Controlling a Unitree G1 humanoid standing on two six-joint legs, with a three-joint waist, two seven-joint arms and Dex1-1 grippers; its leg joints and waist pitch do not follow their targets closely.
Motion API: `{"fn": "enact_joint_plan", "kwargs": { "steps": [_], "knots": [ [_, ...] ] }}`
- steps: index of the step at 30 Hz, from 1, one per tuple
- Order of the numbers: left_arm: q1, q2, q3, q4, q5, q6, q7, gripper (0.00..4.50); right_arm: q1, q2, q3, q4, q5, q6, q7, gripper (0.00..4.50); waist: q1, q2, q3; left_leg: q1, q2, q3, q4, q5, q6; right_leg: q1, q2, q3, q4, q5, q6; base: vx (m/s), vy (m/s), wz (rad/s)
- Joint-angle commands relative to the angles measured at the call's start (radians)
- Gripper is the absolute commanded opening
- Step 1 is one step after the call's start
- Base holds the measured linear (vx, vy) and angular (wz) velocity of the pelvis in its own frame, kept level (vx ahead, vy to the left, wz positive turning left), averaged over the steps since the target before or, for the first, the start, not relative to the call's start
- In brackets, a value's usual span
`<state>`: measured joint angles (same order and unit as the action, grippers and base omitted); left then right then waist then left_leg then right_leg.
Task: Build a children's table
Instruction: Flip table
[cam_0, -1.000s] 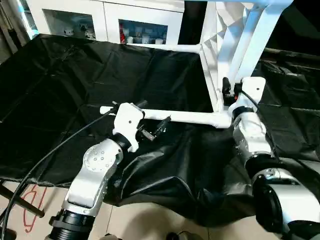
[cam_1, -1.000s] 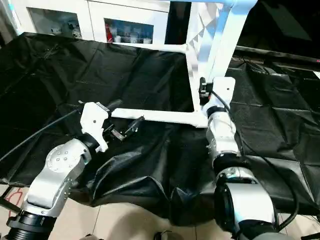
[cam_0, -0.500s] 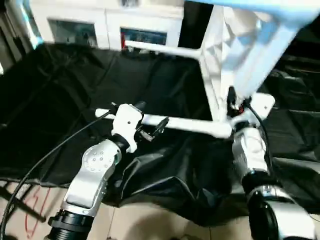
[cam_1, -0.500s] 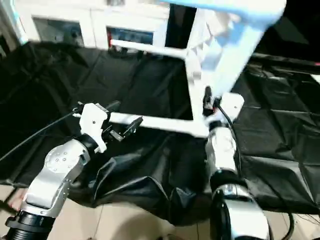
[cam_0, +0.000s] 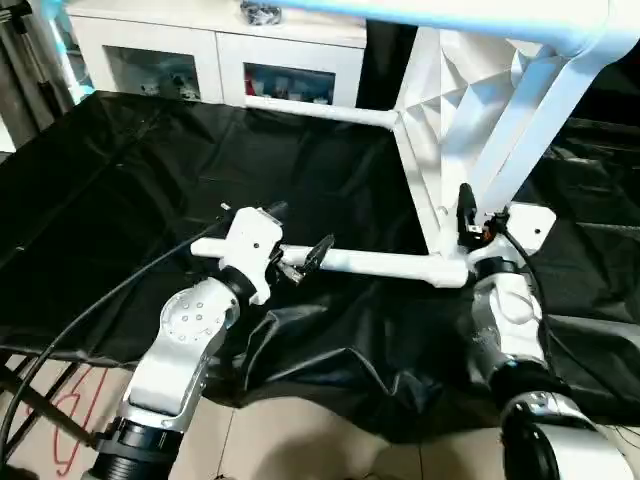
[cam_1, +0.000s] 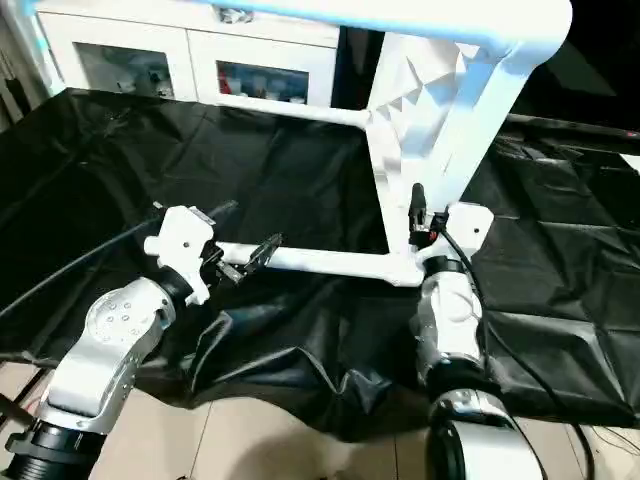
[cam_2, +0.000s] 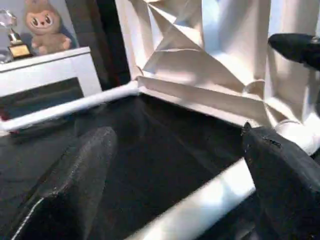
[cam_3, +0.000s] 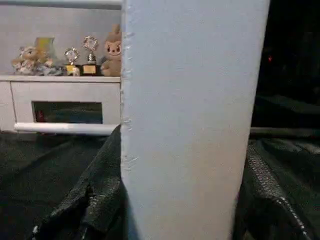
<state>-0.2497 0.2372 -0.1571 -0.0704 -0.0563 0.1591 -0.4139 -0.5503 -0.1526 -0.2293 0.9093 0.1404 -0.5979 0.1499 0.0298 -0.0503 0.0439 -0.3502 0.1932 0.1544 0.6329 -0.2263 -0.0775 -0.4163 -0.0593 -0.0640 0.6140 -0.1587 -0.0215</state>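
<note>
The children's table (cam_0: 470, 110) stands tipped on its side on the black-draped counter (cam_0: 130, 180), toward the counter's right half. Its white tabletop (cam_0: 440, 130) is on edge, ribbed underside turned toward the counter's left side. Its upper part is cut off by the picture's top edge in the head views.

Three legs can be made out. The near leg (cam_0: 380, 264) lies along the counter's near edge, its long axis running from the tabletop's lower near corner out toward the left. The far leg (cam_0: 320, 110) runs the same way, near the counter's far edge, just before the white cabinet (cam_0: 210, 65). A third, upper leg (cam_1: 300, 12) juts leftward high up. Whether a fourth leg is fitted cannot be told.

The left gripper (cam_0: 296, 240) has its black fingers spread wide, one on each side of the near leg close to its free end. In the left wrist view the fingers (cam_2: 75, 185) stand apart with the leg crossing between them. Whether they touch it is unclear.

The right gripper (cam_3: 175, 200) is clamped on a slanting white bar (cam_0: 520, 120) of the table by the lower near corner. In the right wrist view that bar sits between the two fingers (cam_3: 100, 195) and hides most of what lies beyond.

Plush toys and small trophies (cam_3: 90, 50) stand on the cabinet.
</note>
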Motion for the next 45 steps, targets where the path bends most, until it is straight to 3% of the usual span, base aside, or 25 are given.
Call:
{"fn": "enact_joint_plan", "kwargs": {
  "steps": [1,3,4,5,6,8,11,13,15,16,17,18,20,21,24,25,26,27,28,33,36,37,39,44,45],
  "knots": [
    [-0.020,0.007,-0.015,-0.010,0.019,-0.012,-0.007,4.50,0.017,-0.020,0.011,0.001,-0.036,0.028,-0.011,1.93,-0.005,0.016,-0.054,-0.001,0.021,-0.002,-0.093,-0.336,0.008,0.037,-0.056,0.034,-0.088,-0.397,-0.117,0.000,0.000,0.00],
    [-0.031,0.021,-0.029,-0.009,0.045,-0.024,-0.010,4.50,0.015,-0.050,0.008,-0.047,-0.064,0.056,-0.052,1.93,-0.003,0.013,-0.055,-0.008,0.020,-0.002,-0.093,-0.298,0.013,0.043,-0.057,0.035,-0.082,-0.377,-0.120,0.000,0.000,0.00],
    [-0.037,0.025,-0.035,-0.009,0.057,-0.029,-0.010,4.50,0.011,-0.059,0.012,-0.060,-0.073,0.061,-0.054,1.93,-0.003,0.007,-0.057,-0.005,0.021,0.002,-0.090,-0.282,0.017,0.040,-0.057,0.038,-0.083,-0.365,-0.121,0.000,0.000,0.00],
    [-0.042,0.027,-0.037,-0.011,0.063,-0.030,-0.010,4.50,0.008,-0.067,0.018,-0.071,-0.083,0.065,-0.053,1.93,0.000,0.011,-0.058,-0.006,0.021,0.002,-0.090,-0.264,0.020,0.041,-0.058,0.039,-0.079,-0.348,-0.127,0.000,0.000,0.00],
    [-0.049,0.028,-0.038,-0.015,0.067,-0.034,-0.007,4.50,0.004,-0.076,0.024,-0.086,-0.091,0.069,-0.047,1.92,-0.002,0.002,-0.058,-0.007,0.021,0.005,-0.089,-0.255,0.023,0.041,-0.057,0.039,-0.079,-0.340,-0.129,0.000,0.000,0.00],
    [-0.063,0.029,-0.035,-0.022,0.071,-0.039,-0.003,4.50,-0.003,-0.088,0.039,-0.113,-0.104,0.077,-0.029,1.91,0.001,0.008,-0.059,-0.010,0.021,0.005,-0.087,-0.229,0.028,0.044,-0.059,0.040,-0.074,-0.316,-0.137,0.000,0.000,0.00],
    [-0.101,0.056,-0.048,-0.037,0.118,-0.083,-0.011,4.50,-0.027,-0.131,0.079,-0.151,-0.152,0.092,-0.009,1.91,0.003,0.001,-0.066,-0.020,0.021,0.007,-0.081,-0.135,0.048,0.052,-0.061,0.041,-0.061,-0.228,-0.149,0.000,0.000,0.00],
    [-0.128,0.068,-0.053,-0.059,0.130,-0.110,-0.024,4.50,-0.048,-0.153,0.090,-0.172,-0.173,0.108,-0.005,1.91,0.004,-0.008,-0.074,-0.033,0.016,0.009,-0.072,-0.032,0.082,0.060,-0.057,0.043,-0.043,-0.097,-0.166,0.000,0.000,0.00],
    [-0.151,0.069,-0.051,-0.083,0.125,-0.119,-0.032,4.50,-0.060,-0.167,0.098,-0.189,-0.183,0.117,-0.002,1.91,0.005,-0.005,-0.073,-0.030,0.017,0.013,-0.069,-0.014,0.101,0.055,-0.057,0.043,-0.040,-0.070,-0.183,0.000,0.000,0.00],
    [-0.158,0.068,-0.049,-0.090,0.123,-0.121,-0.033,4.50,-0.064,-0.171,0.100,-0.193,-0.186,0.119,-0.002,1.91,0.004,-0.011,-0.072,-0.031,0.018,0.014,-0.069,-0.014,0.105,0.055,-0.058,0.043,-0.040,-0.067,-0.187,0.000,0.000,0.00],
    [-0.160,0.068,-0.049,-0.092,0.123,-0.122,-0.033,4.50,-0.065,-0.172,0.101,-0.194,-0.187,0.120,-0.002,1.87,0.005,-0.011,-0.072,-0.032,0.018,0.015,-0.068,-0.016,0.109,0.056,-0.058,0.043,-0.039,-0.068,-0.189,0.000,0.000,0.00],
    [-0.214,0.066,-0.029,-0.127,0.123,-0.149,-0.020,4.50,-0.080,-0.190,0.119,-0.214,-0.213,0.123,0.004,1.84,0.003,-0.020,-0.070,-0.035,0.018,0.018,-0.067,-0.026,0.118,0.055,-0.060,0.044,-0.041,-0.095,-0.186,0.000,0.000,0.00],
    [-0.246,0.066,-0.016,-0.145,0.132,-0.171,-0.006,4.50,-0.087,-0.200,0.129,-0.227,-0.226,0.125,0.005,1.84,0.003,-0.020,-0.075,-0.036,0.016,0.019,-0.061,-0.017,0.118,0.054,-0.058,0.046,-0.036,-0.100,-0.178,0.000,0.000,0.00],
    [-0.267,0.062,0.000,-0.151,0.132,-0.189,0.010,4.50,-0.090,-0.202,0.132,-0.230,-0.228,0.126,0.003,1.82,0.004,-0.021,-0.074,-0.037,0.016,0.021,-0.060,-0.010,0.121,0.052,-0.057,0.047,-0.036,-0.089,-0.179,0.000,0.000,0.00],
    [-0.347,0.072,0.038,-0.162,0.169,-0.230,0.065,4.50,-0.100,-0.206,0.137,-0.238,-0.231,0.133,-0.001,1.82,0.005,-0.028,-0.066,-0.037,0.014,0.025,-0.058,-0.051,0.113,0.045,-0.054,0.047,-0.046,-0.171,-0.148,0.000,0.000,0.00],
    [-0.347,0.072,0.038,-0.162,0.169,-0.230,0.065,4.50,-0.100,-0.206,0.137,-0.238,-0.231,0.133,-0.001,1.82,0.005,-0.027,-0.065,-0.038,0.014,0.025,-0.059,-0.056,0.109,0.045,-0.053,0.047,-0.047,-0.185,-0.141,0.000,0.000,0.00],
    [-0.401,0.107,0.042,-0.148,0.245,-0.247,0.102,4.50,-0.099,-0.211,0.154,-0.253,-0.256,0.135,-0.008,1.82,0.006,-0.027,-0.065,-0.036,0.015,0.024,-0.059,-0.062,0.101,0.043,-0.053,0.047,-0.049,-0.204,-0.130,0.000,0.000,0.00],
    [-0.404,0.110,0.042,-0.146,0.253,-0.248,0.105,4.50,-0.099,-0.211,0.156,-0.254,-0.258,0.135,-0.009,1.82,0.005,-0.025,-0.065,-0.035,0.016,0.023,-0.059,-0.066,0.094,0.040,-0.051,0.046,-0.048,-0.219,-0.119,0.000,0.000,0.00],
    [-0.426,0.131,0.045,-0.129,0.311,-0.250,0.139,4.50,-0.096,-0.212,0.166,-0.265,-0.274,0.139,-0.016,1.82,0.005,-0.025,-0.064,-0.035,0.016,0.023,-0.059,-0.066,0.091,0.040,-0.051,0.047,-0.048,-0.221,-0.117,0.000,0.000,0.00],
    [-0.466,0.195,0.080,-0.069,0.499,-0.244,0.310,4.50,-0.094,-0.214,0.180,-0.296,-0.294,0.146,-0.037,1.82,0.005,-0.015,-0.067,-0.036,0.013,0.020,-0.058,-0.050,0.069,0.043,-0.048,0.049,-0.042,-0.170,-0.118,0.000,0.000,0.00],
    [-0.477,0.196,0.104,-0.060,0.506,-0.247,0.340,4.50,-0.093,-0.216,0.183,-0.305,-0.298,0.150,-0.038,1.82,0.008,-0.012,-0.069,-0.035,0.011,0.022,-0.057,-0.047,0.071,0.042,-0.049,0.049,-0.040,-0.149,-0.136,0.000,0.000,0.00],
    [-0.479,0.201,0.102,-0.049,0.506,-0.242,0.331,4.50,-0.091,-0.217,0.182,-0.313,-0.298,0.152,-0.039,1.82,0.011,-0.002,-0.069,-0.035,0.012,0.019,-0.058,-0.036,0.074,0.043,-0.049,0.049,-0.036,-0.121,-0.154,0.000,0.000,0.00],
    [-0.481,0.204,0.101,-0.038,0.510,-0.242,0.324,4.50,-0.090,-0.218,0.183,-0.320,-0.297,0.156,-0.039,1.82,0.010,-0.008,-0.069,-0.035,0.012,0.020,-0.058,-0.040,0.081,0.042,-0.048,0.048,-0.037,-0.111,-0.165,0.000,0.000,0.00],
    [-0.475,0.204,0.095,-0.005,0.513,-0.233,0.322,4.32,-0.091,-0.227,0.182,-0.350,-0.300,0.168,-0.042,1.82,0.011,-0.005,-0.068,-0.036,0.012,0.019,-0.059,-0.051,0.078,0.045,-0.050,0.049,-0.039,-0.129,-0.170,0.000,0.000,0.00],
    [-0.479,0.193,0.095,0.004,0.502,-0.244,0.339,4.18,-0.101,-0.241,0.185,-0.371,-0.304,0.181,-0.039,1.82,0.010,-0.009,-0.069,-0.036,0.012,0.020,-0.058,-0.052,0.077,0.044,-0.049,0.049,-0.039,-0.128,-0.169,0.000,0.000,0.00]
  ]
}}
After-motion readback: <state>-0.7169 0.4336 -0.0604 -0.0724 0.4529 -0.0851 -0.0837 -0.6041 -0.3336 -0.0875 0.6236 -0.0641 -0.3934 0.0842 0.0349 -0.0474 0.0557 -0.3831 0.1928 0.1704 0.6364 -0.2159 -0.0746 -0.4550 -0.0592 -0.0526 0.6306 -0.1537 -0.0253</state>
